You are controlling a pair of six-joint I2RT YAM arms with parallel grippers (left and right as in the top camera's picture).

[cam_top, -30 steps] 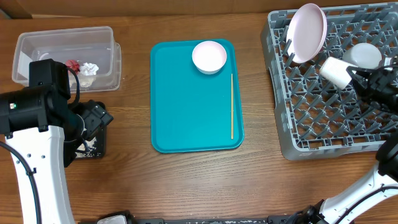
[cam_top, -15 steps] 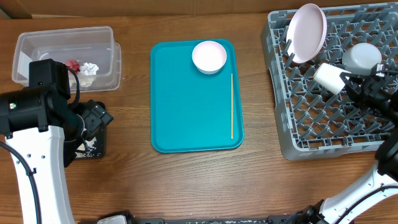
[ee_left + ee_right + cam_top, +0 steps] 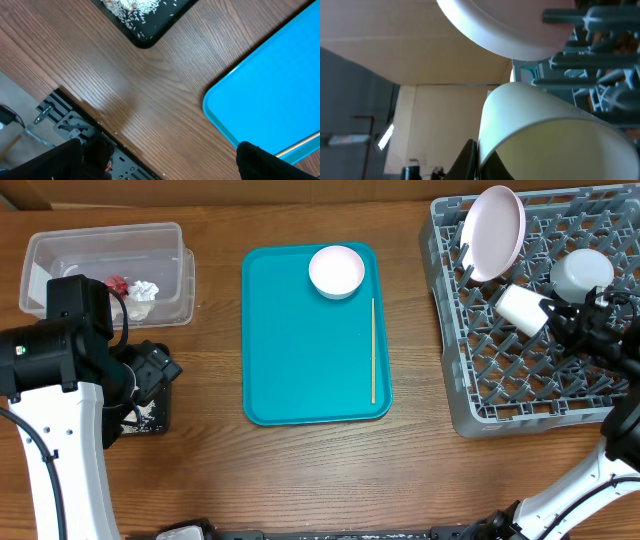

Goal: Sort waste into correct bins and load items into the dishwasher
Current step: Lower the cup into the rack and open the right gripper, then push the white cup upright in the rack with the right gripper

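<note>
- Right claw (image 3: 553,318) is closed on the cup (image 3: 522,308), tilted over the rack (image 3: 470,380) at frame right, just below the plate (image 3: 495,230).
- Cup looks light, stiff, slick and likely breakable; the rim wall seems the place to pinch.
- Left claw (image 3: 157,160) is spread wide and empty.

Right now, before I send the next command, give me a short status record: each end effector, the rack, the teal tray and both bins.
left end effector: open, empty, over the table beside the black tray
right end effector: shut on the small white cup, held on its side over the dish rack
in the dish rack: plate standing on edge; grey-blue bowl
teal tray: white bowl, wooden stick
clear tub: red wrapper, white napkin
black tray: rice-like crumbs
</note>
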